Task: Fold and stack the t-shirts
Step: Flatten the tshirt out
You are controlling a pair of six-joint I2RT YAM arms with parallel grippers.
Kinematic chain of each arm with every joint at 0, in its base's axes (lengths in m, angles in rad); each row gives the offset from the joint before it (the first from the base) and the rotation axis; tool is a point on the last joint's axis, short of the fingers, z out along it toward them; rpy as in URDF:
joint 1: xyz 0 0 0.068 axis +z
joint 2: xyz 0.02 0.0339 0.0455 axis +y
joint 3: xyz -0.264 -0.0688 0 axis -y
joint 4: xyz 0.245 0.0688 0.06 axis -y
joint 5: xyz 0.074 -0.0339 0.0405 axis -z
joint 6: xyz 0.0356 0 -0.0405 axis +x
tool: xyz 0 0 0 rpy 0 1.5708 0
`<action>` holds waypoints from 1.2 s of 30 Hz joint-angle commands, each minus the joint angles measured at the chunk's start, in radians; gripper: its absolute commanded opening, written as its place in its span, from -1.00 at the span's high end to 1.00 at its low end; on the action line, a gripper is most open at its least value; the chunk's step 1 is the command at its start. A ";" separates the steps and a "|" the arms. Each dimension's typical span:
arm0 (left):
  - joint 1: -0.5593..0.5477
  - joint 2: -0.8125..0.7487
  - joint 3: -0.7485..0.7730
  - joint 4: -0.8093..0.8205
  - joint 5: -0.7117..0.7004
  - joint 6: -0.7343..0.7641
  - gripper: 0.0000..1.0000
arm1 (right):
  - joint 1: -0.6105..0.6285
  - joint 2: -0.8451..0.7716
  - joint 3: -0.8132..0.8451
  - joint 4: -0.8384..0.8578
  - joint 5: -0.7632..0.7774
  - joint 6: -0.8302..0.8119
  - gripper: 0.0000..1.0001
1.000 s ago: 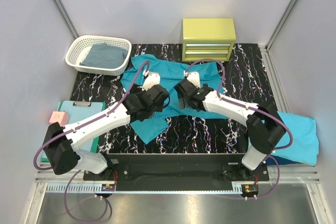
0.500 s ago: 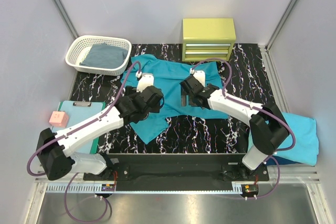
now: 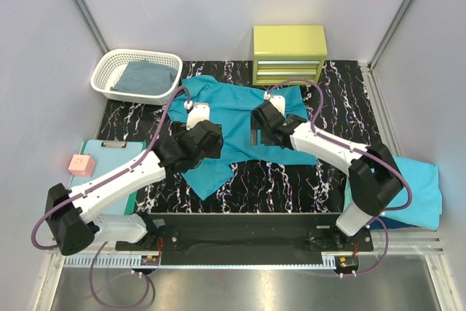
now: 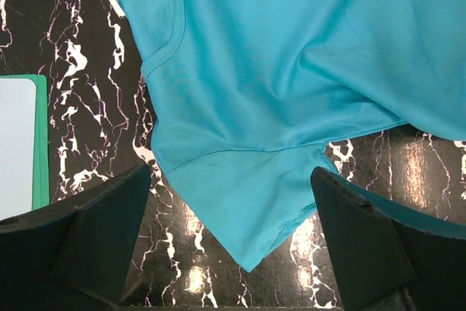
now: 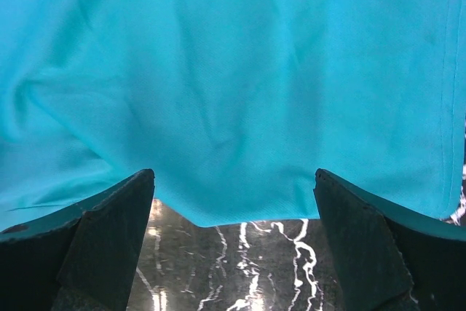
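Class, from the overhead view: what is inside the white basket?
A folded grey-blue cloth, likely a t-shirt, lies in the white basket. Anything beneath it is covered and cannot be seen.

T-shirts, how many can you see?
3: a teal one spread on the table, a greyish-blue one folded in the basket, a turquoise one at the right edge. More may hide underneath.
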 commanded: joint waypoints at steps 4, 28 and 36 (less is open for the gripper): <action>0.004 0.018 0.030 0.036 0.015 0.047 -0.97 | -0.002 -0.035 0.102 -0.026 -0.025 -0.027 -0.96; 0.003 -0.066 -0.133 0.067 0.134 -0.083 -0.95 | -0.132 0.046 0.042 0.057 -0.111 -0.108 -0.98; -0.014 -0.151 -0.190 0.021 0.122 -0.175 -0.89 | -0.134 0.048 0.128 0.061 -0.126 -0.097 -0.94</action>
